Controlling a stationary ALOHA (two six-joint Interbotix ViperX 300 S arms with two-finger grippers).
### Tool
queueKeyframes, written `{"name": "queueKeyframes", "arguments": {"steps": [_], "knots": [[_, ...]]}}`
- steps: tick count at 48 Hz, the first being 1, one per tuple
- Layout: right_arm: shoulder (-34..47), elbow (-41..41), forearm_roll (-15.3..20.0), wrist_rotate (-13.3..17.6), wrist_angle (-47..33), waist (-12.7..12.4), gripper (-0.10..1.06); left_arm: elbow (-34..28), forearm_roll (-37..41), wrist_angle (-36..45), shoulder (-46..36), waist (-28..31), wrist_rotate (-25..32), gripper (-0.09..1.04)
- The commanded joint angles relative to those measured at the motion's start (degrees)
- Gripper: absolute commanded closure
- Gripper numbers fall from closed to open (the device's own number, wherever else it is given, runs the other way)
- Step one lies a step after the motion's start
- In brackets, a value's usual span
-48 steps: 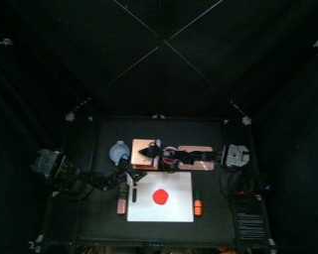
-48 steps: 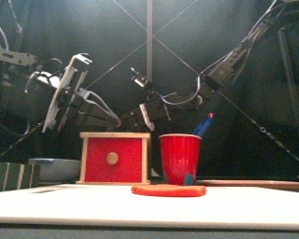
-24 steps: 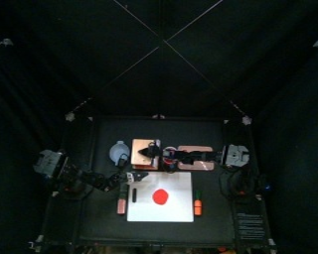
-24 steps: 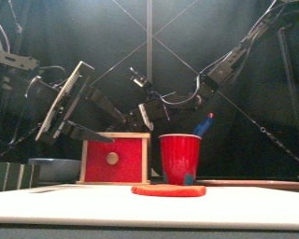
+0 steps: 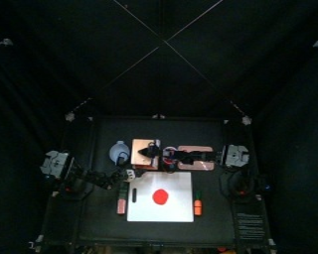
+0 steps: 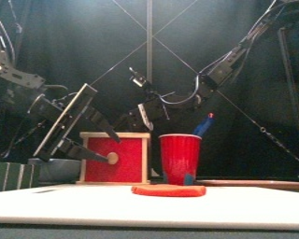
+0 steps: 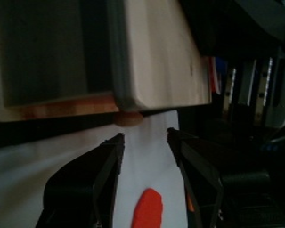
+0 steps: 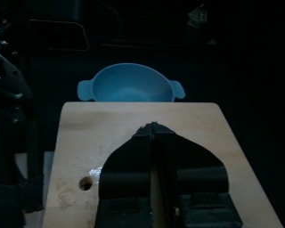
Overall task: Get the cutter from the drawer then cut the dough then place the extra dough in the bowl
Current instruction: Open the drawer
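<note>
Left hand (image 7: 145, 135), jaws open, hovers at the drawer (image 6: 115, 159) of the wooden box (image 5: 146, 142) near the bench (image 5: 155, 230) back edge (cutter unseen). Right hand (image 8: 155, 129), closed, rests atop the box; if it slips, pulling may drag the box along.

Robotics lab booth, black curtain walls (image 5: 159, 50), small black table (image 5: 162, 233), two robot arms (image 6: 64, 121)

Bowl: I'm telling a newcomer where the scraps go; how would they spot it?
Start at the white cutting board, front and centre, and look behind it to the pale wooden box. The bowl sits left of that box: blue-grey, round, with two small handles, unlike the red cup on the box's right.
</note>
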Motion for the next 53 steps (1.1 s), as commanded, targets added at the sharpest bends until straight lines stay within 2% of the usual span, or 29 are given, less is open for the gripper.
{"name": "queueKeyframes", "arguments": {"steps": [1,24,29,41,53], "knots": [[-1.05,-0.79,0.18,0.00,-0.18,0.26,0.96,-1.05,-0.26,-0.26,0.70,1.41,0.18,0.13],[-1.05,-0.79,0.18,0.09,-0.18,0.79,0.96,-2.29,-0.09,-0.35,2.90,4.22,0.26,0.14],[-1.05,-0.88,0.26,0.09,-0.18,0.88,0.96,-2.37,-0.09,-0.62,2.90,4.22,0.62,0.16],[-0.97,-0.79,0.35,0.09,-0.18,0.88,0.96,-2.81,-0.18,-0.18,3.08,3.87,2.11,0.31],[-0.97,-0.79,0.44,0.09,-0.18,0.88,0.96,-2.81,-0.18,0.26,2.99,2.55,2.20,0.32]]}}
